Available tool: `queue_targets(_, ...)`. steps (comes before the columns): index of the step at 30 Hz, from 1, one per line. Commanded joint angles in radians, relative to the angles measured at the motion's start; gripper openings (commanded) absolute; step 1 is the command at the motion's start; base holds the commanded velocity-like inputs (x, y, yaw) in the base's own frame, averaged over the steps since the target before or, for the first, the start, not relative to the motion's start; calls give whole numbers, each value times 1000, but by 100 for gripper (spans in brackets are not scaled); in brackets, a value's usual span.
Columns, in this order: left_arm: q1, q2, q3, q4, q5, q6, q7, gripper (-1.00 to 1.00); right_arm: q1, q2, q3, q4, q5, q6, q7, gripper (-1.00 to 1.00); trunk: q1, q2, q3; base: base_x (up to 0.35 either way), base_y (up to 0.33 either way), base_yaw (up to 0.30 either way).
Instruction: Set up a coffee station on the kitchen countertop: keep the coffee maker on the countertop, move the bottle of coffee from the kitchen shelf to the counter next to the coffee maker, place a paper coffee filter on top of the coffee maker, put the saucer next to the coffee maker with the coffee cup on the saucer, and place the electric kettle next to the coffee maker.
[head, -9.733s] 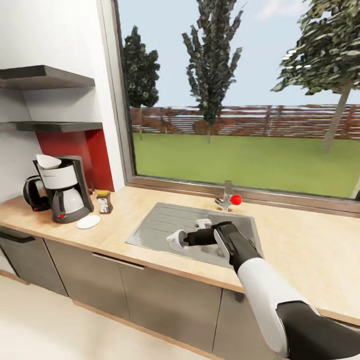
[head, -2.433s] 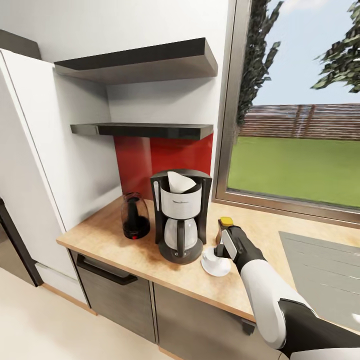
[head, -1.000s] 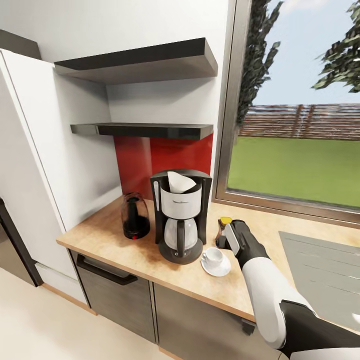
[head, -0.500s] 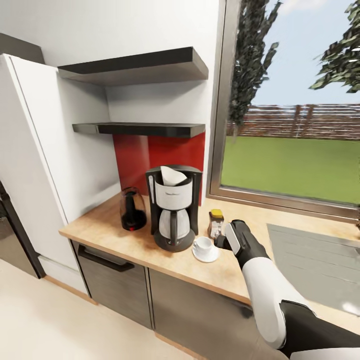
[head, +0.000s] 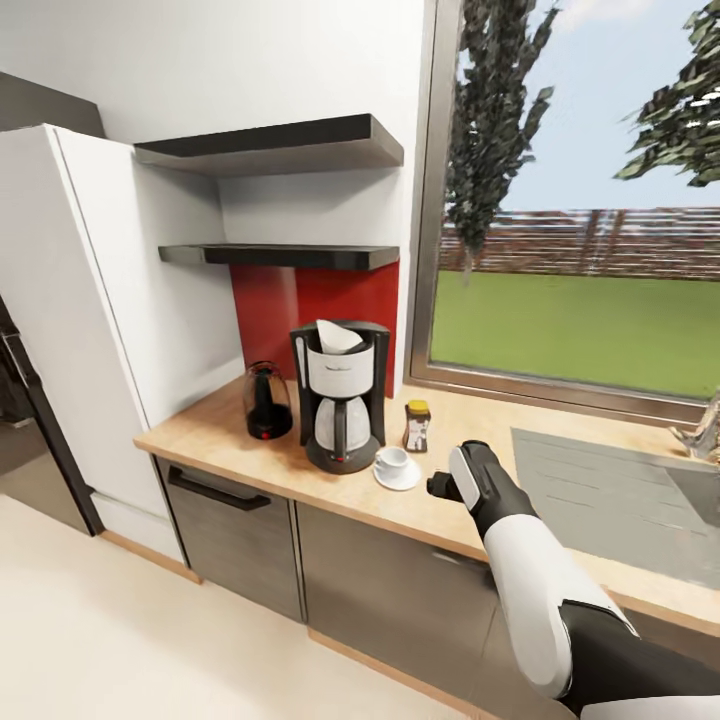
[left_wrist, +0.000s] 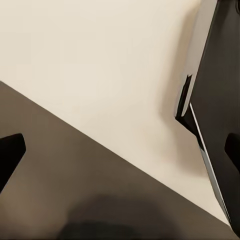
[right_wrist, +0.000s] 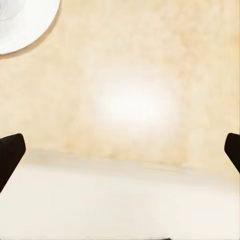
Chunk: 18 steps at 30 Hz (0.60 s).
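Note:
The black and white coffee maker (head: 340, 400) stands on the wooden countertop (head: 260, 455) with a white paper filter (head: 337, 337) in its top. The dark electric kettle (head: 266, 402) stands at its left. To its right are the yellow-capped bottle of coffee (head: 416, 427) and the white coffee cup (head: 395, 459), upright on the saucer (head: 398, 479). My right gripper (head: 438, 487) hovers over the counter's front edge, right of the saucer and apart from it. In the right wrist view its fingertips (right_wrist: 10, 155) stand wide open around nothing, with the saucer (right_wrist: 20, 25) at a corner. My left gripper (left_wrist: 120, 150) is open over the floor.
Two dark shelves (head: 285, 254) hang above the coffee maker with a red backsplash below them. A tall white cabinet (head: 90, 300) bounds the counter's left end. A grey sink (head: 600, 495) with a faucet (head: 705, 432) lies to the right, under the window.
The camera has backed away and shifted. My right gripper let go of the cup on the saucer and has drawn back to the right, toward the counter's front edge.

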Motion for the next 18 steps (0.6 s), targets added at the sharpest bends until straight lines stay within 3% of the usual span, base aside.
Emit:
queue_targets(1, 1, 0, 6, -1, 7, -4, -1, 100, 0, 1, -4, 1, -7, 1, -6, 100, 0, -1, 0, -338, 72, 0)
queue_targets(6, 0, 0, 6, -1, 7, -4, -1, 100, 0, 1, -1, 32, -7, 0, 70, 100, 0, -1, 0, -319, 82, 0)
queue_targets(8, 0, 0, 6, -1, 6, -4, -1, 100, 0, 1, 2, 55, -4, -1, 161, 100, 0, -1, 0, -147, 38, 0)
queue_targets(9, -1, 0, 6, -1, 5, -5, -1, 100, 3, 1, 17, 73, 2, -7, 243, 100, 0, -1, 0, -59, 15, 0)
queue_targets(11, -2, 0, 6, -1, 5, -5, -1, 100, 17, 1, 84, 100, 26, -67, 347, 100, 0, -1, 0, -25, 6, 0)
queue_targets(12, -3, 0, 6, -1, 5, -5, -1, 100, 34, 1, 145, 121, 46, -133, 389, 100, 0, -1, 0, -10, 3, 0)
queue_targets(15, -3, 0, 6, -1, 5, -5, -1, 100, 66, 1, 265, 207, 73, -272, 447, 100, 0, -1, 0, -4, 1, 0)
queue_targets(16, -4, 0, 6, -1, 5, -6, -1, 100, 72, 1, 302, 282, 78, -344, 461, 100, 0, -1, 0, -1, 0, 0)
queue_targets(18, -4, -1, 6, -1, 5, -6, -1, 100, 76, 1, 322, 363, 81, -419, 468, 100, 0, -1, 0, -1, 0, 0)
